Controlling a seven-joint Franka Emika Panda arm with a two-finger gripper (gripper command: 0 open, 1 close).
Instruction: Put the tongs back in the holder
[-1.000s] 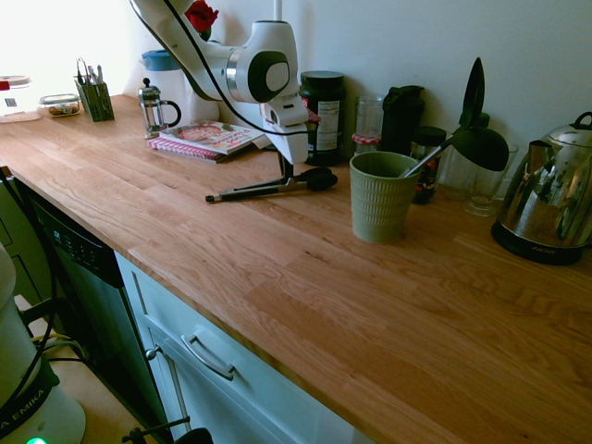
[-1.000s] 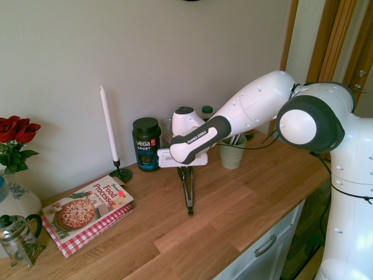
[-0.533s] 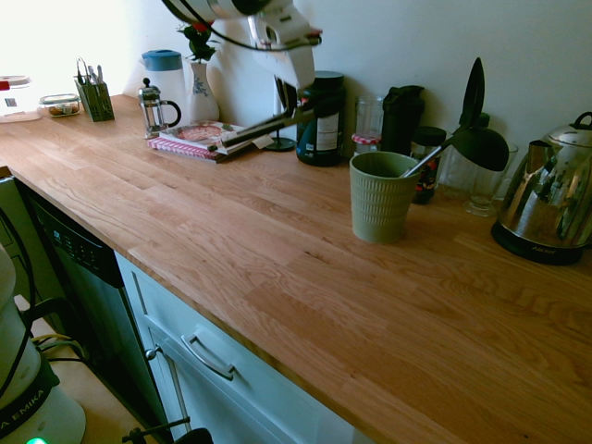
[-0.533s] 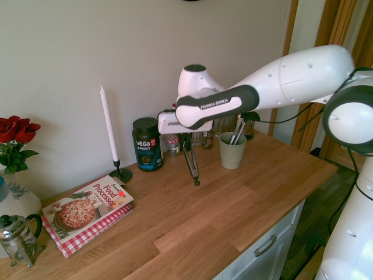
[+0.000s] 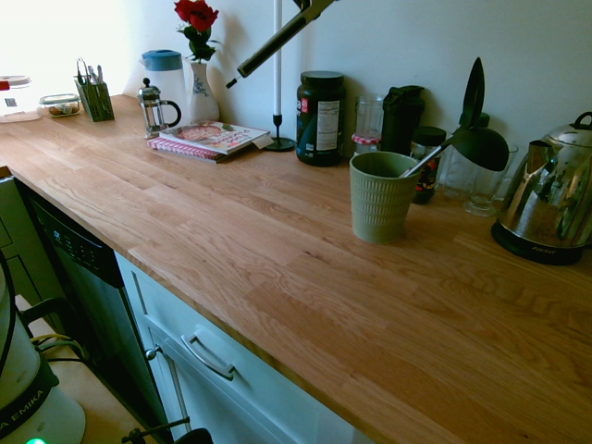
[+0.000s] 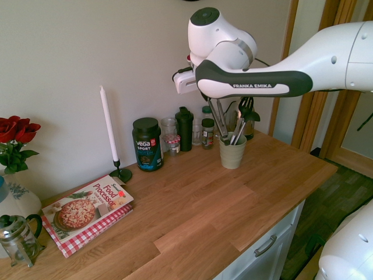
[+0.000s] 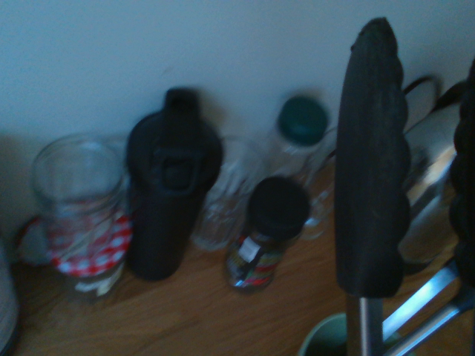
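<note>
Tongs (image 5: pixel 277 42) are raised clear of the desk (image 5: pixel 277 268); pickup is judged complete. Alignment over the holder (image 5: pixel 383 199), lowering and release remain. The fingers (image 5: pixel 302 4) are closed on the tongs, which slant downward from the grip, pull end lowest. Position: in the air, above and apart from the holder, outside its rim.

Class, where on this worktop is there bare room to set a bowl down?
Bare wood lies between the cookbooks and the green holder, and along the front edge above the drawer handle. Behind the holder, jars, shaker and kettle crowd the wall.
</note>
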